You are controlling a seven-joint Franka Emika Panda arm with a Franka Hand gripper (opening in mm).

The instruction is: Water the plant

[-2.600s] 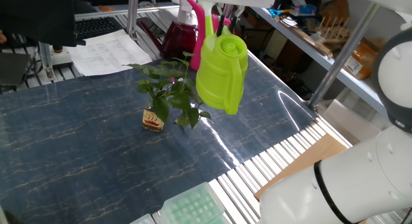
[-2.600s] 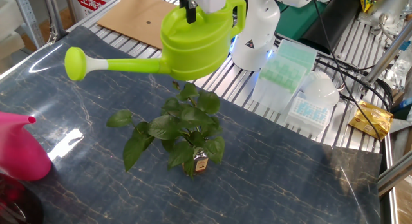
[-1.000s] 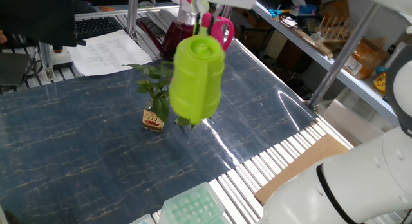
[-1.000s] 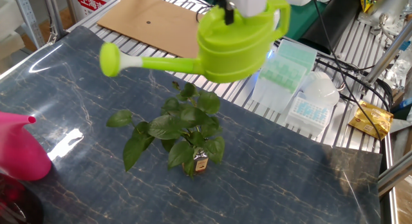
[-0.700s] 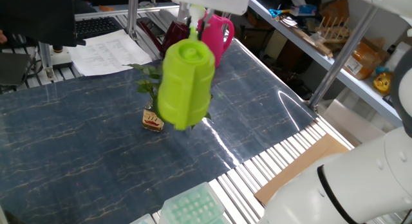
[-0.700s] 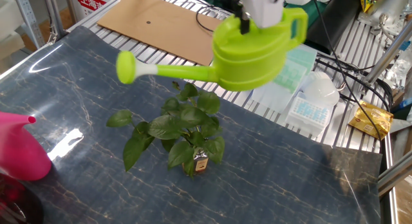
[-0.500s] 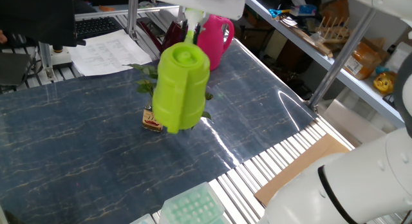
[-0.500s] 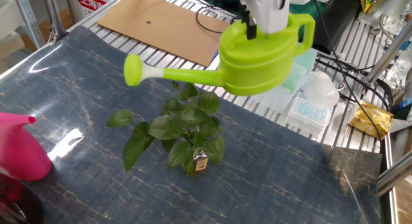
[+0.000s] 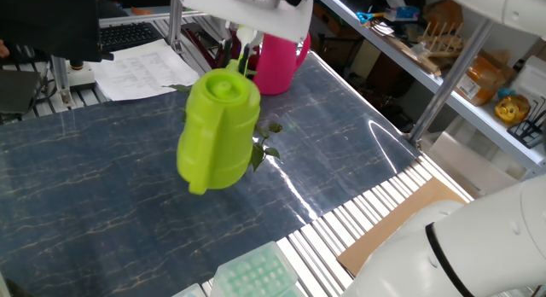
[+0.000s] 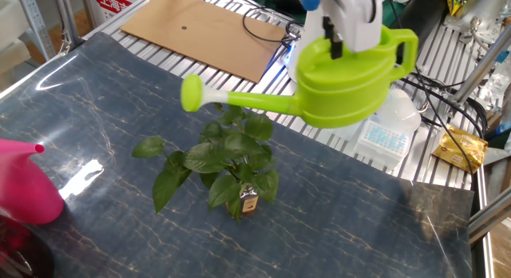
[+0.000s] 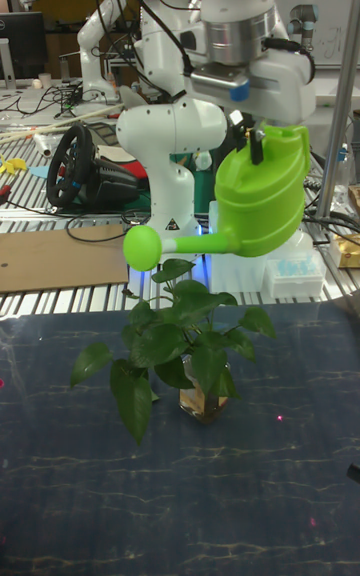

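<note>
Dark marbled worktop fills one fixed view, with printed papers on a bench behind it. A green can hangs in the air under the gripper, its round cap facing the camera. It covers most of the plant; only a few leaves show at its right side. A pink can stands on the far part of the worktop, just behind the gripper

From the other fixed view, the plant stands near the middle of the worktop in a tiny bottle with a red-yellow label. The green can is held above and to the right of it, about level, its long spout reaching left so the rose sits over the leaves near the plant's top. The gripper comes down onto the can's top on the spout side; the fingers are closed on it. The pink can rests at the left edge, well apart from the plant. Cardboard lies on the slatted bench behind

On the tall fixed view, the green can hangs above the plant, right of it, with the rose just over the topmost leaf. The fingers grip the can's upper rim. A steering wheel sits in the background to the left
</note>
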